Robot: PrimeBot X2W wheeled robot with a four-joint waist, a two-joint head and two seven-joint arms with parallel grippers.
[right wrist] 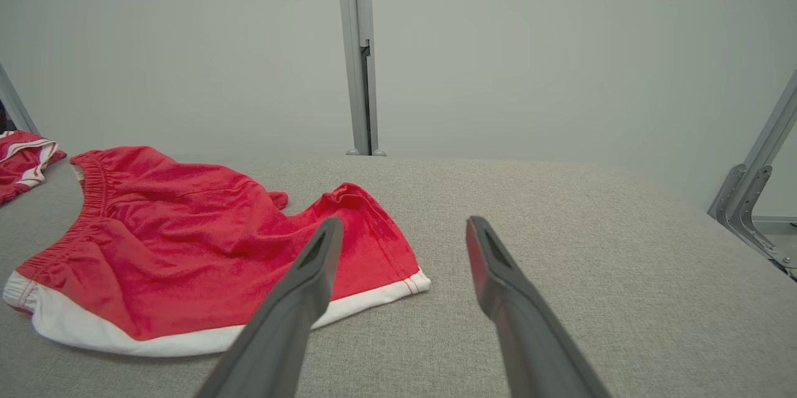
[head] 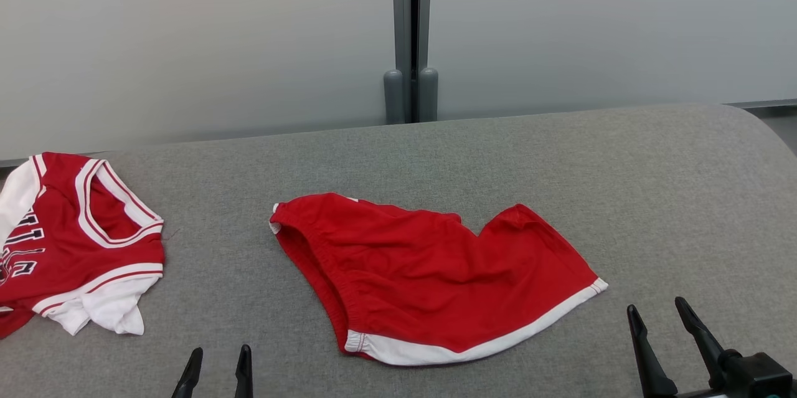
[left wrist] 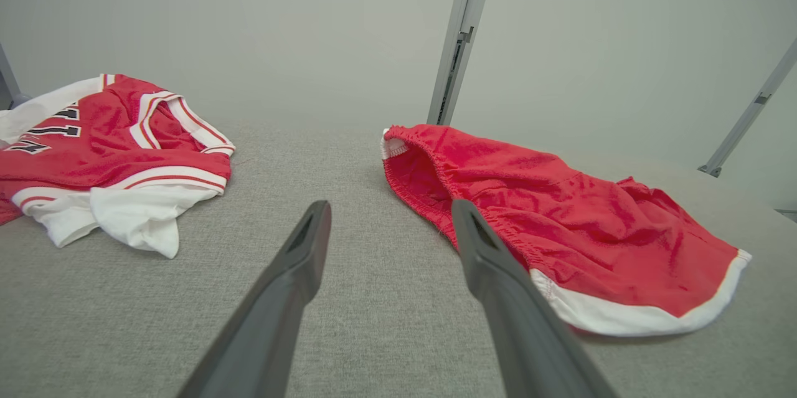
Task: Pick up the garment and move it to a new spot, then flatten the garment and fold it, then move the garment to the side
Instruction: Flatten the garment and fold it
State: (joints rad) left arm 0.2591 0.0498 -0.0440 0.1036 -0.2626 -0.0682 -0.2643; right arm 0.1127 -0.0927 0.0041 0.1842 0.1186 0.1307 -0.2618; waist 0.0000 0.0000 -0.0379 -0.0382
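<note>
Head view.
Item: red shorts (head: 436,286), white-hemmed, elastic waistband to the left. They lie rumpled at the middle of the grey desk (head: 622,167) with one leg bunched. Judged not yet flattened or folded, and awaiting pickup.
Item: jersey (head: 81,242), red and white, well apart at the desk's left edge, probably set aside there.
Item: left end effector (head: 220,350), fingers spread wide, empty, near the waistband end.
Item: right end effector (head: 655,304), fingers spread wide, empty, just beside the hem corner.
Placement, as judged: one at each end of the shorts, suited to a two-armed lift.
Backdrop: pale partition with a grey post (head: 411,37).
</note>
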